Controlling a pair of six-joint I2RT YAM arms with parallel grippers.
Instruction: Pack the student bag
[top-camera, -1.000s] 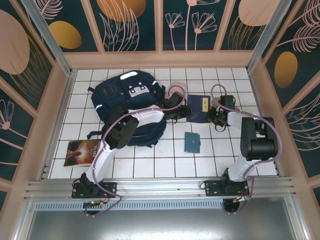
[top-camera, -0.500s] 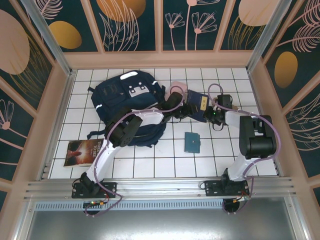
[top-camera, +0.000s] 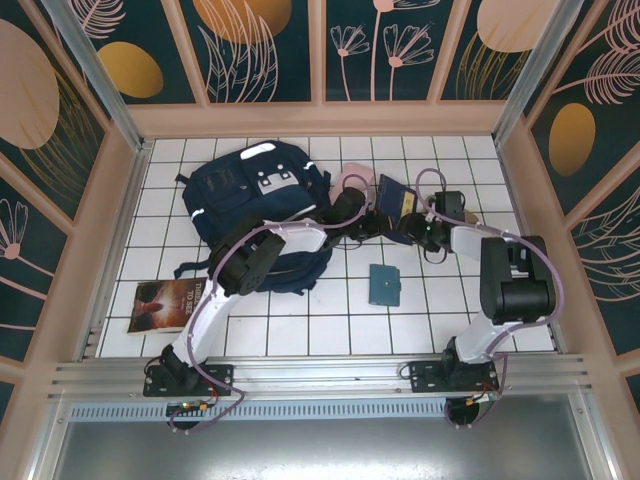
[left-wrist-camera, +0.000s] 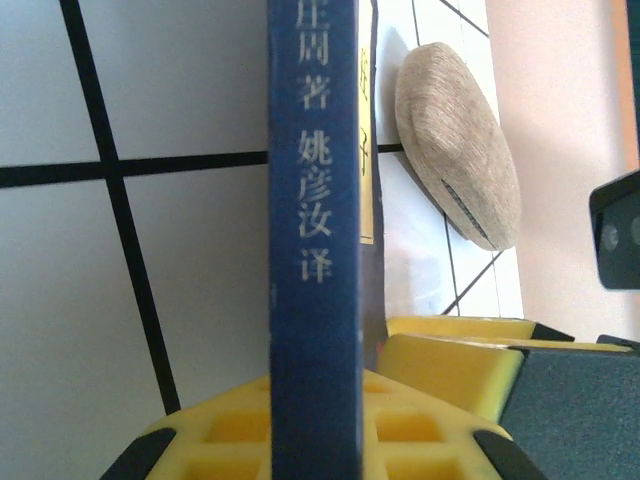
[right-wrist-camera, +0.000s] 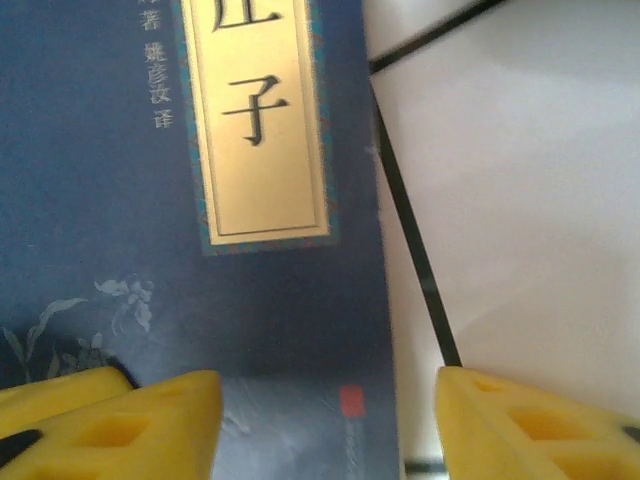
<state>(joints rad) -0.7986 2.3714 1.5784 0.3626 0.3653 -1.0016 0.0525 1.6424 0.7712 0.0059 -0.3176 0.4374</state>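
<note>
While the bag (top-camera: 245, 190) lies toward the tabletop's far-left corner with nothing visibly packed, the left claw (top-camera: 368, 222) clamps a blue book (top-camera: 400, 203) on edge, the right claw (top-camera: 424, 232) stands open at its cover, and a notebook (top-camera: 383, 284) and paperback (top-camera: 165, 305) await.

Your left arm (top-camera: 285, 235) lies across the student bag (top-camera: 235, 190), so you can't see the bag's near left part. From above, the blue book (top-camera: 393, 200) is too small to read. In the left wrist view its spine runs off the top and bottom, and the left claw (left-wrist-camera: 315, 420) pinching it is cut off below. In the right wrist view the gold label (right-wrist-camera: 262, 120) loses its top.
</note>
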